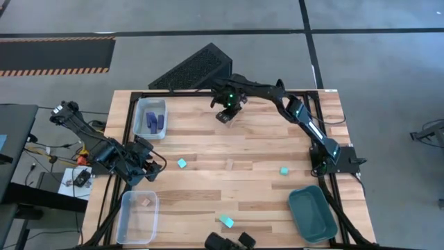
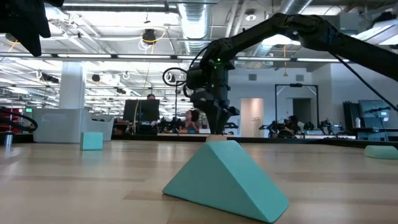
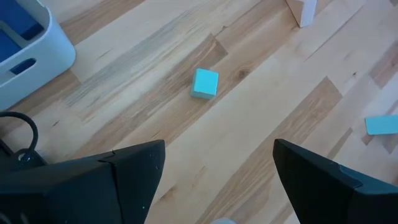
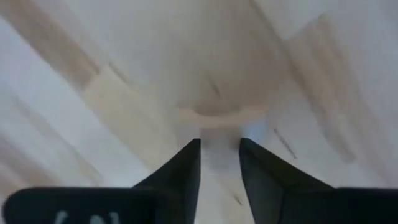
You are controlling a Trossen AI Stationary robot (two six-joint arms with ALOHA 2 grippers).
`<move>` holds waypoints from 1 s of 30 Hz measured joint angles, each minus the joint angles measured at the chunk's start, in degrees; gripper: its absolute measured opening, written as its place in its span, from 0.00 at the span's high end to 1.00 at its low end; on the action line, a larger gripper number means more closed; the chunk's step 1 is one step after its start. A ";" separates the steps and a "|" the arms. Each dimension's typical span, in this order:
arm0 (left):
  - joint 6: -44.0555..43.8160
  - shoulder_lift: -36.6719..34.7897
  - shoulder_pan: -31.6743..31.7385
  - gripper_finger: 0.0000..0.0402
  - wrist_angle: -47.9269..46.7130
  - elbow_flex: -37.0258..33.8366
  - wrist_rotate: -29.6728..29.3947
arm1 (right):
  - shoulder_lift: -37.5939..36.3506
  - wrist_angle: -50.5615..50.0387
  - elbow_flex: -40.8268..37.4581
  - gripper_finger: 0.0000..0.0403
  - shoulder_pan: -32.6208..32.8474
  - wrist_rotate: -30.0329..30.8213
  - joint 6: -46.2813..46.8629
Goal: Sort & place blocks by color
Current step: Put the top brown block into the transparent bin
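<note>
Right claw (image 1: 226, 113) low over the far middle of the worktop (image 1: 257, 208), fingers (image 4: 180, 168) drawn close either side of a pale tan piece (image 4: 222, 118); seen from the right wrist, piece right at the fingertips, flat on the wood; cannot tell whether truly gripped or only straddled. Same claw (image 2: 214, 121) in the low view hanging just above a tan scrap (image 2: 216, 139) behind the big teal wedge (image 2: 227, 180). Left claw (image 1: 147, 167) parked at the left edge, between the two clear bins, fingers (image 3: 134, 180) spread wide, holding nothing. Teal cube (image 3: 204, 83) just ahead of that open claw, apart from it; same cube (image 1: 182, 163) a little to its right in the high view. Second teal cube (image 1: 284, 170) right of centre, well clear of both claws. Teal wedge (image 1: 227, 221) at the near edge. Another tan piece (image 1: 230, 164) mid-worktop between the two cubes. Dark blue bars (image 1: 155, 121) inside the far-left bin (image 1: 141, 105). One tan piece (image 1: 146, 202) inside the near-left bin (image 1: 127, 232). Dark teal tray (image 1: 310, 217) at the near right corner.
</note>
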 joint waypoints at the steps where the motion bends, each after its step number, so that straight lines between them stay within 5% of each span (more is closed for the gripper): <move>1: 0.01 0.00 0.00 0.29 0.00 0.00 0.00 | 0.00 -1.23 0.00 0.70 0.23 0.04 -0.94; 17: -2.57 0.00 -0.11 0.29 0.02 0.00 0.02 | -0.56 -8.55 0.06 0.79 12.19 0.75 -9.97; 25: 0.75 0.00 -0.04 0.29 0.02 0.00 0.03 | -1.09 -7.83 2.00 0.82 11.63 19.30 -22.90; 30: -0.59 0.00 -0.04 0.29 0.03 0.00 0.76 | -1.09 -5.52 1.77 0.93 9.16 18.23 -30.14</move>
